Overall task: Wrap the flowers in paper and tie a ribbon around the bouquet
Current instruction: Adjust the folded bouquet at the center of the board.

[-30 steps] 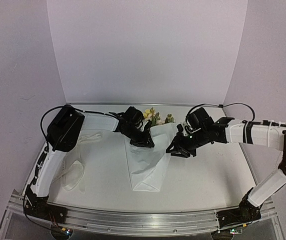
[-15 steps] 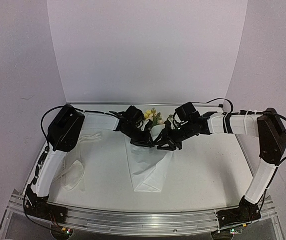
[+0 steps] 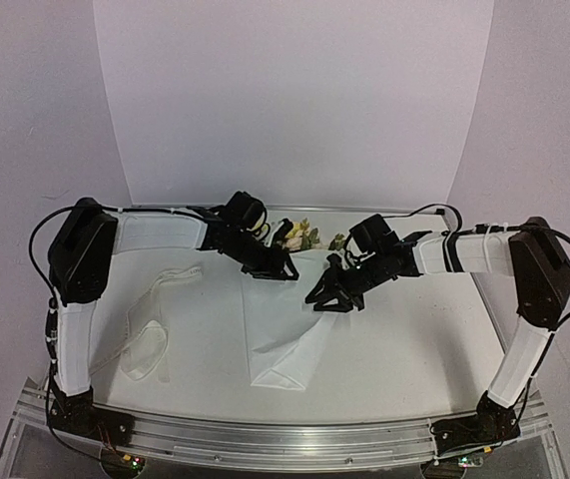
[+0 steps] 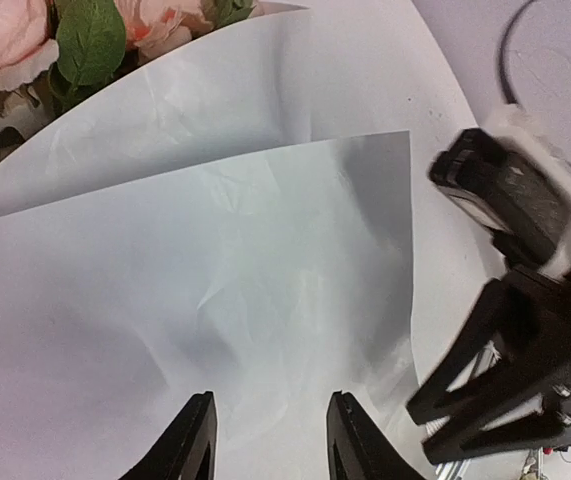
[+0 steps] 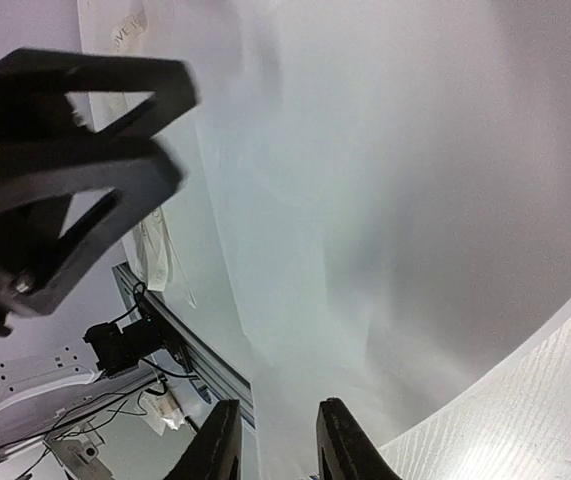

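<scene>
Left tool [image 4: 270, 445] released above folded paper [image 4: 215, 300] – right tool [image 5: 280, 445] parted too, nothing pinched, at paper's right edge; flowers [image 3: 302, 236] poking out far end.

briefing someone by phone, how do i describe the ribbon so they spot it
On the table, look left of the folded white paper, toward the near left side. The ribbon lies there in loose loops. Unlike the broad sheet, it is a narrow, sheer white strip.
</scene>
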Robot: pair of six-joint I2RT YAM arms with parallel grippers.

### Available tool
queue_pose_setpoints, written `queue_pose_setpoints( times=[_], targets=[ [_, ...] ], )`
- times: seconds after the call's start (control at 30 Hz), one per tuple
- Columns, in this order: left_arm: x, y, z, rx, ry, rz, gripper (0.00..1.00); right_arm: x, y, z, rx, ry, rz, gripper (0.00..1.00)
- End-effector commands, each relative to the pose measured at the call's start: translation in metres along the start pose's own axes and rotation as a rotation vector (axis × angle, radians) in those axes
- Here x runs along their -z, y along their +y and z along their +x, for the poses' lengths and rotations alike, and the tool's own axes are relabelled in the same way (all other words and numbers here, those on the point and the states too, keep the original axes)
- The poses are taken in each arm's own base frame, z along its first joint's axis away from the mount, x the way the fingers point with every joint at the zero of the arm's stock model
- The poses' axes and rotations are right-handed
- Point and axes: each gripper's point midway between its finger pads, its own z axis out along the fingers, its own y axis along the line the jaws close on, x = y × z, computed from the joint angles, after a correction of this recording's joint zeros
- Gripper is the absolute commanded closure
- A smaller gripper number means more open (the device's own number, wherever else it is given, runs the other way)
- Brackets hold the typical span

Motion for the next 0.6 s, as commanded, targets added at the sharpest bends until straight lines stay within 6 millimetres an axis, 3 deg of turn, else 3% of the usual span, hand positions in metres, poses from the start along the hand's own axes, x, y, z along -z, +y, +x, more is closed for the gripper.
queue_pose_setpoints(
  times=[0.0, 0.13, 0.33, 0.57],
  targets=[
    [0.035, -0.01, 0.003, -0.03, -0.052, -0.024, 0.6, 0.003, 0.01, -0.012, 0.018, -0.039, -0.016, 0.71],
    [0.044, -0.011, 0.035, -0.001, -0.021, -0.027, 0.62, 0.01, 0.014, -0.014, 0.036, -0.057, -0.018, 0.66],
    [0.043, -0.028, 0.081, -0.018, 0.043, -0.014, 0.64, 0.019, 0.017, -0.018, 0.035, -0.07, -0.014, 0.54],
    [0.041, -0.041, 0.099, -0.003, 0.052, 0.003, 0.7, 0.031, 0.006, -0.016, 0.036, -0.086, 0.027, 0.46]
  ],
)
